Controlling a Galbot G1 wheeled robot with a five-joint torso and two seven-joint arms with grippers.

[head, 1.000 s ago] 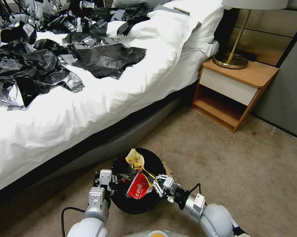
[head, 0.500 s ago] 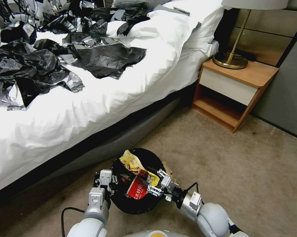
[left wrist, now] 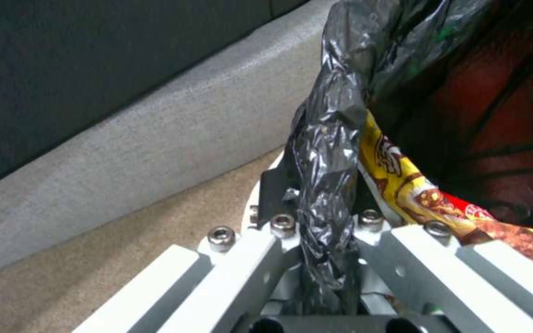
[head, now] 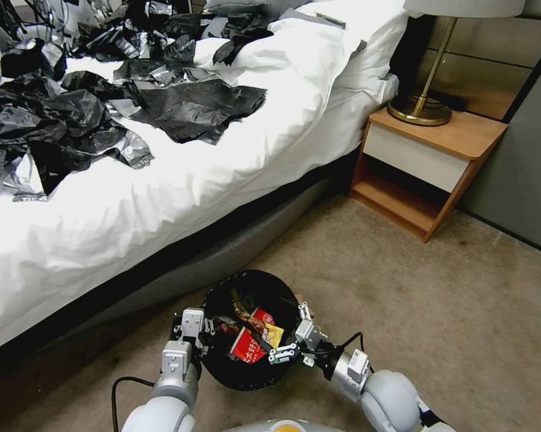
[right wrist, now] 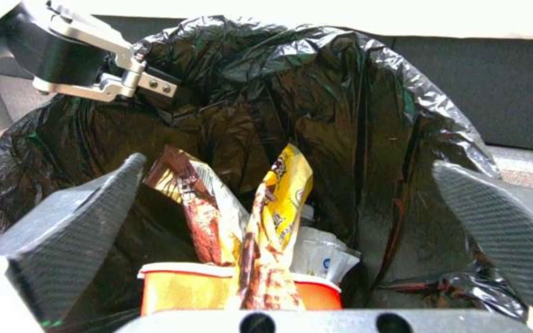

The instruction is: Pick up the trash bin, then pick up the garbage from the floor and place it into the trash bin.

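The trash bin (head: pixel 246 375), lined with a black bag, is at the foot of the bed side. My left gripper (head: pixel 205 329) is shut on its left rim; in the left wrist view the fingers (left wrist: pixel 242 259) pinch the folded liner (left wrist: pixel 325 185). My right gripper (head: pixel 289 334) stands open over the bin's right rim, nothing between its pads (right wrist: pixel 75 236). The garbage lies inside the bin: a yellow wrapper (right wrist: pixel 282 194), a brown wrapper (right wrist: pixel 199 208) and a red cup (head: pixel 245 348). The right wrist view also shows the left gripper (right wrist: pixel 155 85) at the liner's rim.
The bed (head: pixel 162 198) with white sheets and a heap of black bags (head: pixel 72 114) runs along the left. A wooden nightstand (head: pixel 426 162) with a lamp (head: pixel 423 108) stands at the back right. Open carpet (head: pixel 432 312) lies to the right. A black cable (head: pixel 123 384) loops by the left arm.
The right gripper held the yellow wrapper above the bin, then opened; the wrapper now lies inside the bin. The left gripper kept its hold on the rim.
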